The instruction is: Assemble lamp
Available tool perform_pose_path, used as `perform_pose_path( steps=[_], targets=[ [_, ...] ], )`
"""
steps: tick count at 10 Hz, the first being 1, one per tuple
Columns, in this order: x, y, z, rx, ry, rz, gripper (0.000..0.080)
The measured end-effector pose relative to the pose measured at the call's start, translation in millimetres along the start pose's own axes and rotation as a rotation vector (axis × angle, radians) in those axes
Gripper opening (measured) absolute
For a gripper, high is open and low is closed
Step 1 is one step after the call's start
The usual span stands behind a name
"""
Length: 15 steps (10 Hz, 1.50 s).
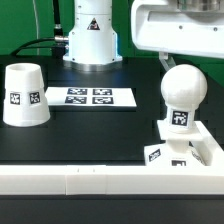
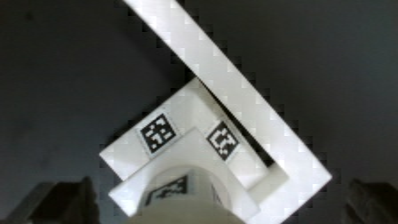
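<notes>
Robotics lab, tagged marker board (image 1: 90, 96), black table (image 1: 60, 145)

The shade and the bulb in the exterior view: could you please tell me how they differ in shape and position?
The shade is a tapered cup standing alone on its wide end at the exterior view's left; the bulb is ball-headed and stands upright on the base at the right. The shade sits clear of the rail; the bulb stands close behind it. Both are white and carry black-and-white tags.

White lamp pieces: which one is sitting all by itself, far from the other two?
The shade, the cup-like piece at the exterior view's left. The bulb stands on the base at the right, against the long white rail.
</notes>
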State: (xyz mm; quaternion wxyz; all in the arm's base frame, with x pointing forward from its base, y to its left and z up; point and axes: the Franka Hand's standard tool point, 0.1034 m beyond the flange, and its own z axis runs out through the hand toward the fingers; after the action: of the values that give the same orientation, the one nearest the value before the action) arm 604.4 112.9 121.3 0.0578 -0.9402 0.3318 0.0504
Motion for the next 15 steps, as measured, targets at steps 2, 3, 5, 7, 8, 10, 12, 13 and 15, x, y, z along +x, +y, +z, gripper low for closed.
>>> perform_pose_path(
  steps=[2,3,5,7,8,10,12,13,15],
  targets=[
    [-6.3,18.0,-6.1,0.005,0.005,-0.142,0.0699],
    [-6.5,29.6,-11.8,0.006,0.007,-0.15,0.0699],
    [-5.9,35.8,-11.8,0.003,0.007,-0.157,0.0699],
    [-6.0,35.9,-11.3,0.003,0.006,-0.158,0.0699],
    [-6.1,35.9,-11.1,0.002,0.006,-0.158,0.0699],
    [-10.8,39.0,-6.8,-0.001,0.013,-0.198,0.0699],
    [-26.6,84.7,-7.8,-0.002,0.033,-0.295,0.0699],
    [-29.5,117.5,-7.5,-0.008,0.02,-0.355,0.0699],
    [-18.6,166.5,-3.9,-0.019,0.023,-0.386,0.0699]
  ],
)
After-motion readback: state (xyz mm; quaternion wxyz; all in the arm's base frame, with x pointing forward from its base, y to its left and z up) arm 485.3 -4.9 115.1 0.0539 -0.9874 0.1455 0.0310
